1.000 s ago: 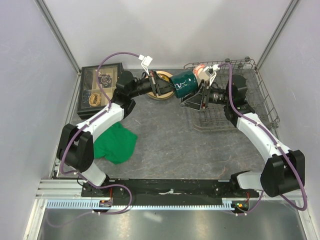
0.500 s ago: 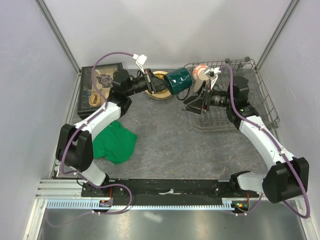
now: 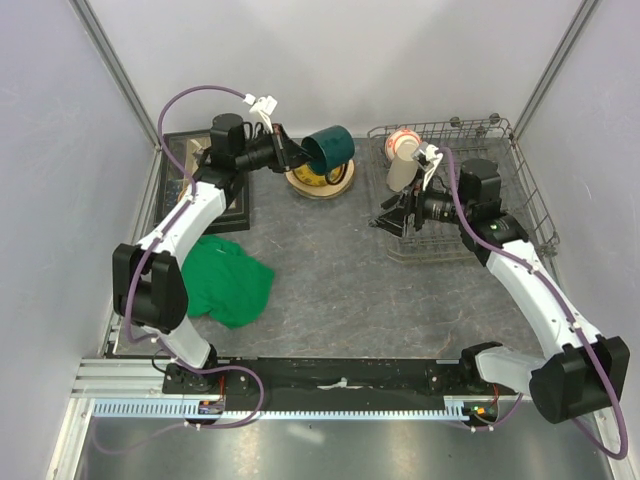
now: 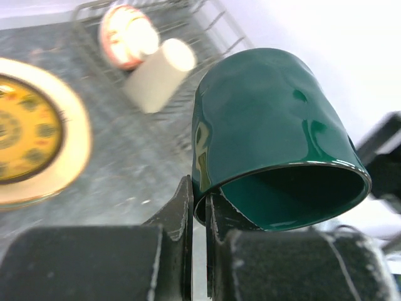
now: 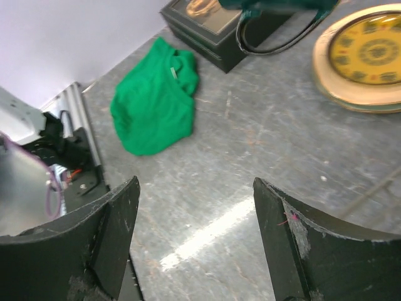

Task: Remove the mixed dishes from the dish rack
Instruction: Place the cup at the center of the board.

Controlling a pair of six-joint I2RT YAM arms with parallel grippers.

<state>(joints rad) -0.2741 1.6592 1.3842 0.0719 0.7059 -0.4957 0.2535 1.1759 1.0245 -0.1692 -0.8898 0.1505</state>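
We are pinching the dark green mug (image 3: 330,150) by its rim, left gripper (image 4: 199,207), near the patterned plate (image 3: 336,187); right gripper (image 3: 390,217) gaping empty.

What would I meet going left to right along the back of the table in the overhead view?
The black box → dark green mug → beige cup → right wall of the dish rack.
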